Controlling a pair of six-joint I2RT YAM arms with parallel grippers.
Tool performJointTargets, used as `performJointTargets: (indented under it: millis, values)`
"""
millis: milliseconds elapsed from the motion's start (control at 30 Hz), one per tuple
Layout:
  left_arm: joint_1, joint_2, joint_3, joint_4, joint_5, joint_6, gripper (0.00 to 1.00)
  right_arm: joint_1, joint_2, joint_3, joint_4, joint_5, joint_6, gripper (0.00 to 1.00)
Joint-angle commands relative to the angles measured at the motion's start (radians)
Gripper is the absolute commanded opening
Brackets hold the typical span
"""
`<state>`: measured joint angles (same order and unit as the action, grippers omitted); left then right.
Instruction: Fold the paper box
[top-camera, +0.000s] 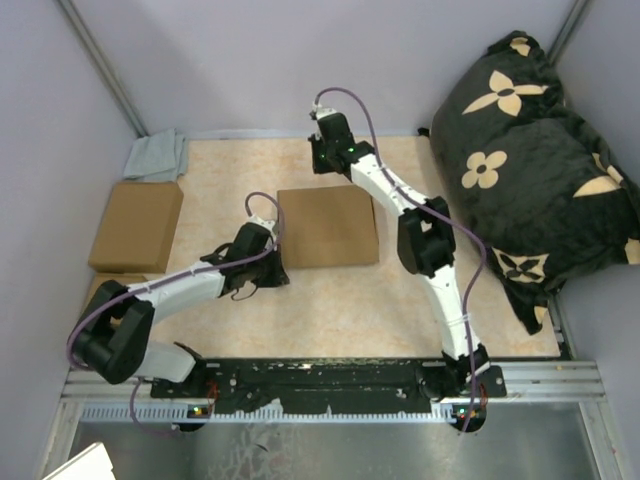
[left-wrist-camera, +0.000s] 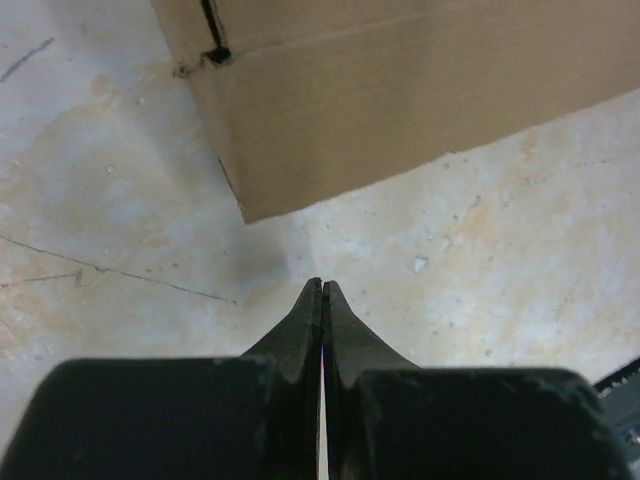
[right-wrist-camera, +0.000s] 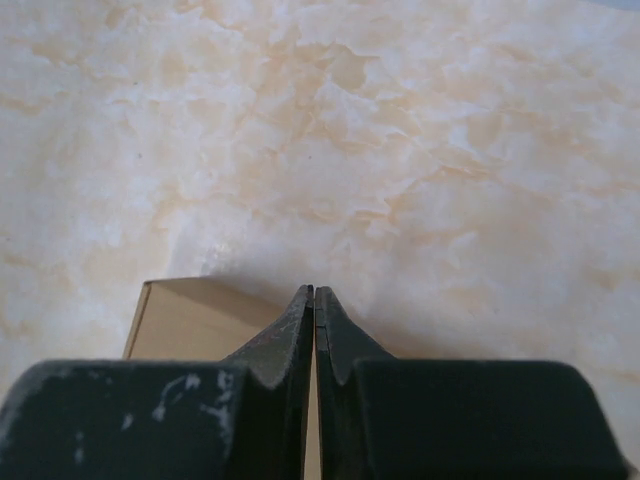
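Brown corrugated cardboard marks the task's thing, the paper box (top-camera: 328, 228), lying flat at the middle of the marbled counter (top-camera: 330, 310). It appears as a shallow, closed rectangle.

Nearest, the left claw (top-camera: 272, 268) sits low over the counter just off the box's near-left corner. Its fingers are clenched together on nothing. In the left wrist view the left claw (left-wrist-camera: 322, 285) points at that corner of the paper box (left-wrist-camera: 400, 100), which lies ahead and slightly right, near but apart.

The box's slightly longer side seems to run left to right, though it is close to square.

Farther on, the right claw (top-camera: 322, 168) hangs at the box's far edge, towards its left end, likewise clenched and empty. In the right wrist view a corner of the paper box (right-wrist-camera: 190, 320) shows beneath the right claw (right-wrist-camera: 314, 292); whether they touch cannot be told.

Both claws thus bracket the box along a near-far line, and the left is probably better placed to press the near-left corner.

Stacked boxes (top-camera: 135, 225) sit at the left edge, with a grey cloth (top-camera: 155, 155) beyond them. A black flowered cushion (top-camera: 540, 150) lies far right.
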<state>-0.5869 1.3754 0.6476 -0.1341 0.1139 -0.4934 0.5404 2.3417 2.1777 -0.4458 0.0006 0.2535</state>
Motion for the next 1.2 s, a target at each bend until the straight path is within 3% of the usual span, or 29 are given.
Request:
performJointTargets:
  millis: [0,100,300,467,667,1000,1167]
  values:
    - [-0.018,0.073,0.042,0.085,-0.099,-0.009,0.0,-0.005,0.122,0.195,-0.196,-0.099,-0.046,0.06]
    - [-0.027,0.132,0.061,0.133,-0.17,-0.022,0.0,-0.003,0.097,0.083,-0.173,-0.194,-0.062,0.07]
    - [-0.056,0.249,0.112,0.195,-0.346,-0.049,0.0,0.047,-0.08,-0.315,-0.05,-0.374,-0.082,0.09]
    - [-0.071,0.324,0.13,0.27,-0.432,-0.137,0.0,0.142,-0.214,-0.584,0.086,-0.421,-0.055,0.13]
    - [-0.125,0.242,0.084,0.228,-0.425,-0.181,0.02,0.157,-0.196,-0.529,0.005,-0.256,-0.054,0.14]
    - [-0.188,-0.062,-0.018,0.124,-0.175,-0.13,0.19,0.064,-0.302,-0.485,0.023,-0.156,0.015,0.13]
    - [-0.3,-0.017,0.041,0.167,-0.125,-0.126,0.22,-0.01,-0.426,-0.604,0.097,-0.089,0.069,0.13]
